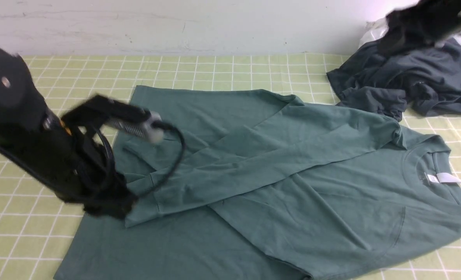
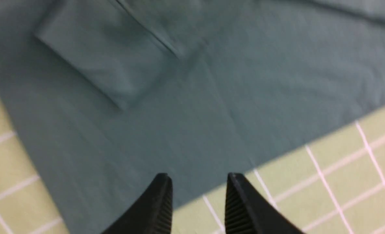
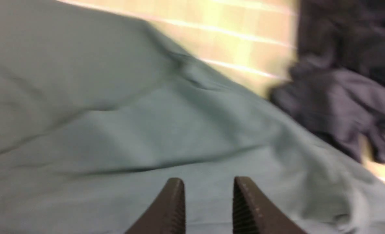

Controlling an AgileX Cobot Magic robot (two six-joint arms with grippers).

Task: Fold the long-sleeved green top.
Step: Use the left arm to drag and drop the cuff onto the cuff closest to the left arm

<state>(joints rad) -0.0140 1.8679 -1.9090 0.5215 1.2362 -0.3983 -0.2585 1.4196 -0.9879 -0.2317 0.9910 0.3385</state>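
The left gripper (image 2: 199, 182) is held part-open and empty above an edge of the green long-sleeved top (image 1: 292, 186), which is spread on the checked cloth (image 1: 16, 233) with its sleeves crossed inward. The right gripper (image 3: 208, 183) is likewise parted and empty. A body fold is judged next, so edges must be pinched.

The right tool (image 3: 208, 180) hangs parted over the green top (image 3: 114, 130), charcoal garment (image 3: 338, 97) nearby.

The green long-sleeved top (image 1: 292, 202) lies flat, sleeves folded across its body, neck rightward.

green top (image 1: 292, 167) hem: cut off below | right arm (image 1: 428, 21): motion-blurred
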